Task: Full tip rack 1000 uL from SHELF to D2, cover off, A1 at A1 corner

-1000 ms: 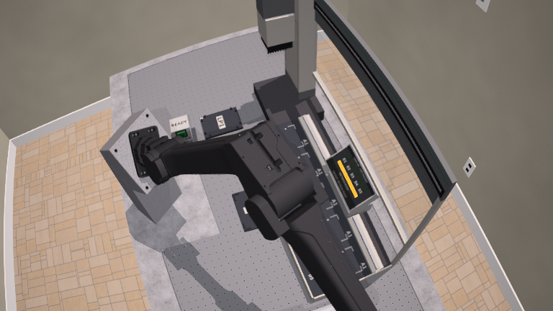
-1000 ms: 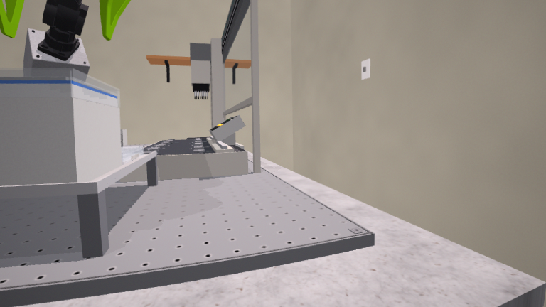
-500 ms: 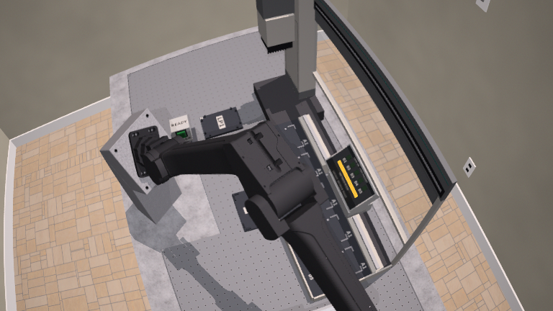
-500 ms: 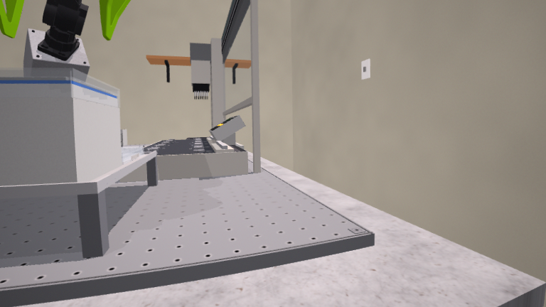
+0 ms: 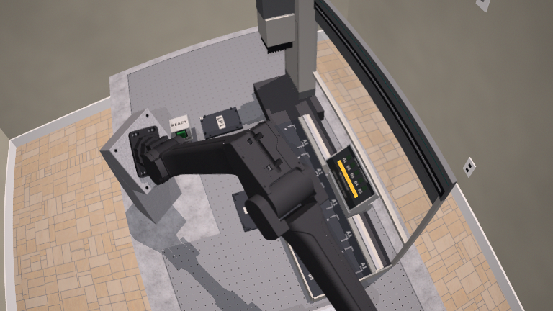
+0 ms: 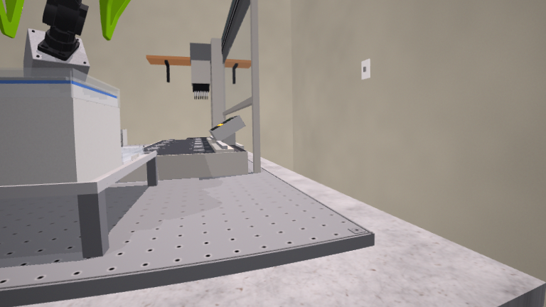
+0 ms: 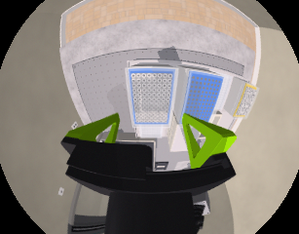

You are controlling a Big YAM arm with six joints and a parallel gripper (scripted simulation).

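Green fingers are spread wide with nothing held between them. Below the gripper (image 7: 152, 132), a covered tip rack (image 7: 151, 97) full of pale rings is seen on the shelf (image 6: 100, 185). A blue-topped rack (image 7: 204, 96) sits just to its right

Laboratory automation bench. Liquid handler (image 5: 299, 47) with tall column, pipetting head (image 6: 200, 71) carrying row of nozzles, curved gantry rail (image 5: 379, 83). Dark deck (image 5: 326, 193) engraved with A1 corner marks and bracket outlines; tilted status panel (image 5: 353, 178) with yellow bar. Perforated breadboard surface (image 6: 241, 214) on speckled stone bench (image 6: 402, 271). Black robot arm (image 5: 261, 169) bolted to angled grey mount (image 5: 122, 157). READY key (image 5: 179, 123) on post. Covered tip racks (image 7: 151, 96) on shelf. Plain beige walls, wall sockets (image 5: 469, 166).
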